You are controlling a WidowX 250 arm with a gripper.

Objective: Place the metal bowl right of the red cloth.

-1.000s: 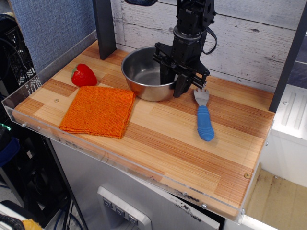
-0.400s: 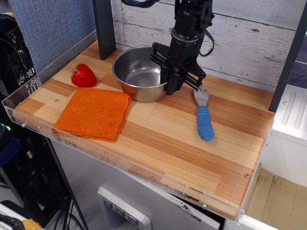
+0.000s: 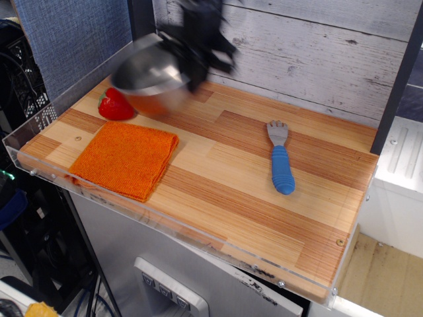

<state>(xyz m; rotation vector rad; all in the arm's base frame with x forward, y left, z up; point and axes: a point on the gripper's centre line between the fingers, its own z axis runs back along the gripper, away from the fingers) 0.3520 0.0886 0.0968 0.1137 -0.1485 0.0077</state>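
One metal bowl (image 3: 151, 76), one red cloth (image 3: 123, 159), one red toy fruit (image 3: 115, 105), one blue-handled fork (image 3: 281, 158), one gripper (image 3: 198, 56) (motion-blurred). Bowl lifted off the tabletop (image 3: 251, 198), tilted, open inside visible to the camera, rim up and toward the back-left; round, so no long axis to tell. Sits above the back-left part of the tabletop, over the toy fruit and behind the cloth, not right of it. Gripper at the bowl's right rim; pinching it. Cloth flat near the front-left edge, front corner reaching the clear rail. Fork well right of the cloth, handle toward the front, tines toward the back wall. Bare wood between cloth and fork, more open room front-right. Clear rail along front and left edges, dark post at back-left, plank wall behind.
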